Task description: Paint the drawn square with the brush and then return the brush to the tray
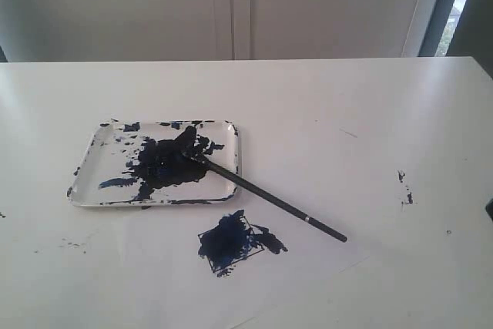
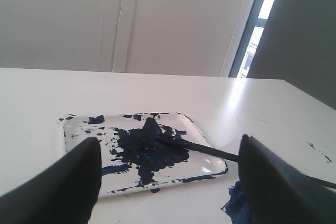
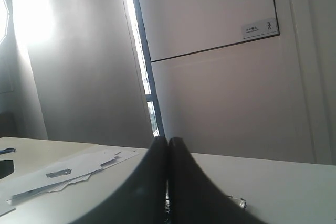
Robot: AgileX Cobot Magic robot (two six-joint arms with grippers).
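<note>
The white tray [image 1: 231, 138], smeared with dark blue paint, lies left of centre on the table. The black brush [image 1: 269, 200] rests with its soaked tip in the tray's paint and its handle sticking out over the rim to the right. The drawn square [image 1: 226, 240] sits just in front of the tray, tilted and smeared dark blue inside. Neither gripper shows in the exterior view. My left gripper [image 2: 168, 153] is open, its fingers [image 2: 73, 182] wide apart, facing the tray [image 2: 212, 165] and brush [image 2: 202, 149], with the square [image 2: 235, 205] partly hidden. My right gripper [image 3: 168, 142] is shut on nothing, pointing away.
Small paint specks [image 1: 405, 189] mark the table at the right, and fainter ones [image 1: 73, 245] at the front left. Beyond the right gripper lie loose white papers [image 3: 63, 172] on another surface. A wall stands behind the table.
</note>
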